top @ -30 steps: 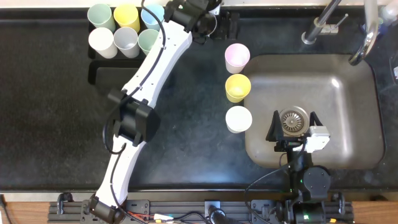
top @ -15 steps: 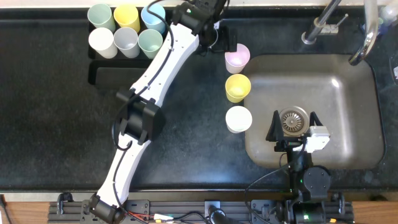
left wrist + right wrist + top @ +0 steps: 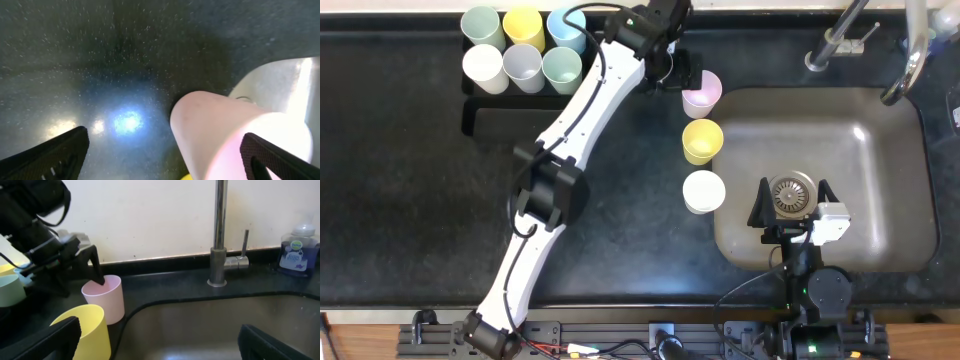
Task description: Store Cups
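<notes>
A pink cup point(image 3: 703, 94) stands upright on the dark counter at the sink's far left corner. It also shows close up in the left wrist view point(image 3: 235, 135) and in the right wrist view point(image 3: 106, 299). My left gripper point(image 3: 681, 72) is open right at its rim, and one wall of the cup sits between the spread fingers point(image 3: 50, 156), one finger in the cup's mouth and the other outside. A yellow cup point(image 3: 702, 141) and a white cup point(image 3: 703, 191) stand in a row nearer than the pink one. Several cups fill the black rack point(image 3: 472, 112) at the far left. My right gripper point(image 3: 790, 206) hangs open over the sink drain, holding nothing.
The steel sink point(image 3: 880, 150) takes up the right side, with a faucet point(image 3: 217, 240) behind it and a blue soap bottle point(image 3: 298, 250) at the far right. The left arm's white links point(image 3: 582, 110) cross the counter diagonally. Bare counter lies left of the cup row.
My left gripper has swung from beside the rack rightward and closer in, up to the pink cup. The right arm and the cups have not moved.
</notes>
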Robot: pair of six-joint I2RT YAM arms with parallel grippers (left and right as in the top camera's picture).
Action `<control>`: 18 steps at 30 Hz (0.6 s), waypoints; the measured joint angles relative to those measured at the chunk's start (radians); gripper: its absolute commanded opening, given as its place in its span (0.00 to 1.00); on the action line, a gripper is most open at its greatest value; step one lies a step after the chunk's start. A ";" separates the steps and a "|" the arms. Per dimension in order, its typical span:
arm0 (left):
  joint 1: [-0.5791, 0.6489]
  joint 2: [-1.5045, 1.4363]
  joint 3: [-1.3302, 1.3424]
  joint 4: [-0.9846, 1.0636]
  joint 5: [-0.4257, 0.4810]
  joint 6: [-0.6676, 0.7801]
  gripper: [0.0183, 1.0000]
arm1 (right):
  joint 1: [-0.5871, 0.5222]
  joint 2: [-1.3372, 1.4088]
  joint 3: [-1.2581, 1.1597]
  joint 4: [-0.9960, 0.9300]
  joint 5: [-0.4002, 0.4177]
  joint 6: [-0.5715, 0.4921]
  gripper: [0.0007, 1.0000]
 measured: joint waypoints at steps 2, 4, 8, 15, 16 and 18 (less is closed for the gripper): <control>0.000 0.008 0.000 0.000 -0.001 -0.004 0.02 | 0.000 0.000 0.000 0.000 0.000 0.000 1.00; 0.000 0.009 0.000 0.000 0.000 -0.005 0.02 | 0.000 0.000 0.000 0.000 0.000 0.000 1.00; 0.000 0.009 0.000 0.025 0.002 -0.005 0.02 | 0.000 0.000 0.000 0.000 0.000 0.000 1.00; 0.008 -0.034 -0.001 -0.001 -0.039 -0.009 0.02 | 0.000 0.000 0.000 0.000 0.000 0.000 0.99; 0.013 -0.061 -0.002 -0.030 -0.058 -0.015 0.02 | 0.000 0.000 0.000 0.000 0.000 0.000 1.00; 0.029 -0.141 -0.003 -0.114 -0.100 -0.038 0.02 | 0.000 0.000 0.000 0.000 0.000 0.000 1.00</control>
